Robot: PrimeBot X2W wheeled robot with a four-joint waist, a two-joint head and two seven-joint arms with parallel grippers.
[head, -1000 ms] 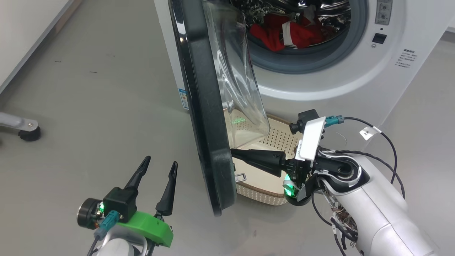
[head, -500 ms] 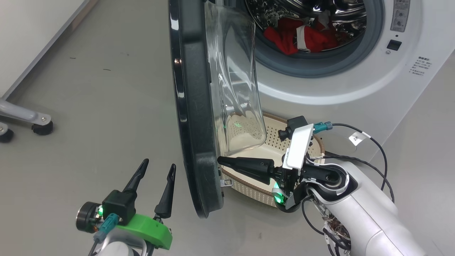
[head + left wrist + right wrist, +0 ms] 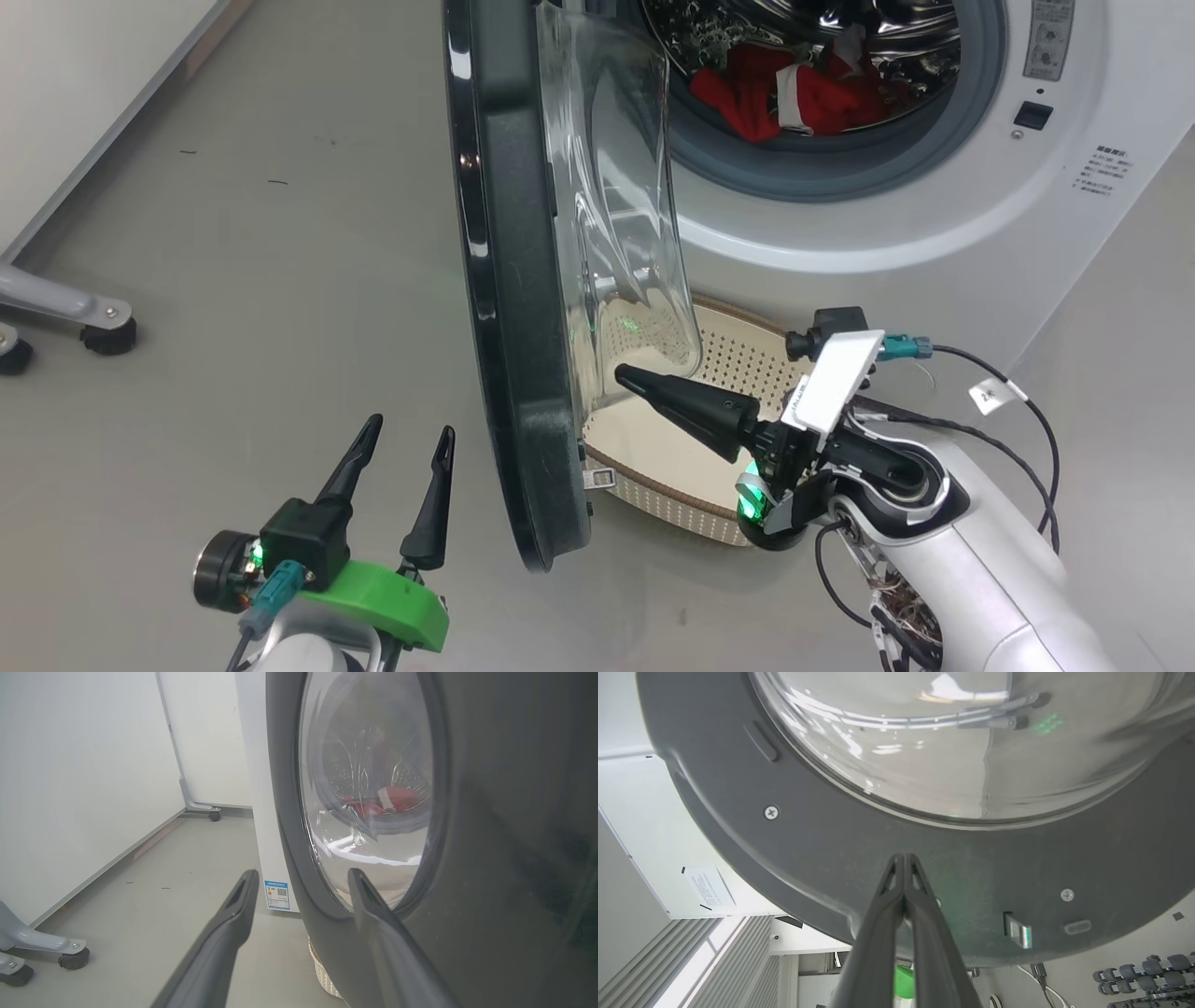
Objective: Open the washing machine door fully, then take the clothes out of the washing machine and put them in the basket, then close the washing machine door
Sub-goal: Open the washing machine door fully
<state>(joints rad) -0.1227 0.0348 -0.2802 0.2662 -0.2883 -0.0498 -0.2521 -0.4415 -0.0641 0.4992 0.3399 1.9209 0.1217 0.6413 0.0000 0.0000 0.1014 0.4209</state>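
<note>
The washing machine [image 3: 934, 233] stands white at the top right. Its drum holds the red clothes [image 3: 784, 93] with white trim. The washing machine door [image 3: 504, 280] hangs about half open, edge-on to me, its glass bowl [image 3: 625, 215] bulging right. Partly behind that bowl, the cream basket [image 3: 738, 373] sits on the floor below the drum. My right gripper [image 3: 624, 375] is shut and empty. Its tip sits just off the door's inner rim [image 3: 808, 858], below the glass [image 3: 924, 756]. My left gripper [image 3: 409, 429] is open, left of the door's outer face [image 3: 490, 812]. The clothes [image 3: 378, 805] show through the glass.
A grey wheeled frame leg [image 3: 93, 327] stands at the far left along the white wall. Bare grey floor lies left of the door. A blue label sticker [image 3: 279, 895] marks the washer's lower corner. A dumbbell rack [image 3: 1148, 970] shows beyond the door.
The door swung wider early on while the head camera shifted. In the last half second the right gripper drew back right and up from the inner rim. The left gripper stayed put.
</note>
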